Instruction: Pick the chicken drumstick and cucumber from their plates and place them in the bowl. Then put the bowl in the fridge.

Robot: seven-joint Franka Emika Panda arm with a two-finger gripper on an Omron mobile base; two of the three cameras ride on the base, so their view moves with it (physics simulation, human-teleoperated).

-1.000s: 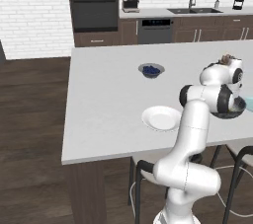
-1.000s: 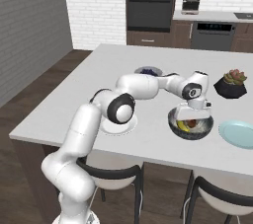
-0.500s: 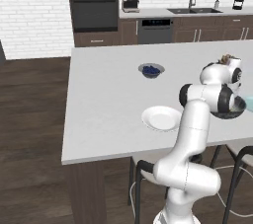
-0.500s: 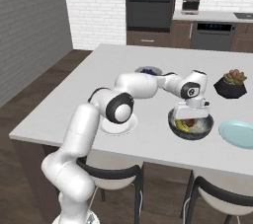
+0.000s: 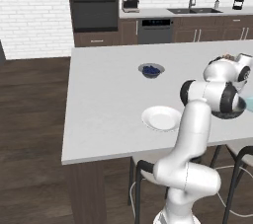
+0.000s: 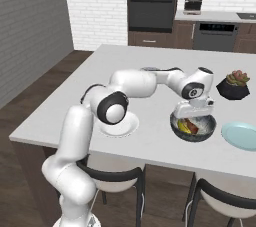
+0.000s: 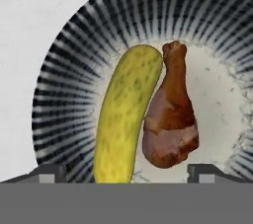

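Gripper (image 6: 192, 119) hangs just over the bowl (image 6: 206, 132) at centre-right of right base view, jaws spread wide, nothing held. In hand view, cucumber (image 7: 123, 119) and chicken drumstick (image 7: 169, 119) lie side by side, touching, inside the bowl. White plate (image 5: 161, 118) sits bare, lower centre of left base view.

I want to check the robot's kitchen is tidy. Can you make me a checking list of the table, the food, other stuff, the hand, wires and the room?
Surface: grey counter, food-free outside the dishes.
Job's things: cucumber and chicken drumstick lie side by side in the bowl; white plate and blue-green plate empty.
Clutter: berry bowl, potted succulent.
Hand: the hand is open, just above the bowl, holding nothing.
Cables: none in view.
Surroundings: oven, sink, stools.
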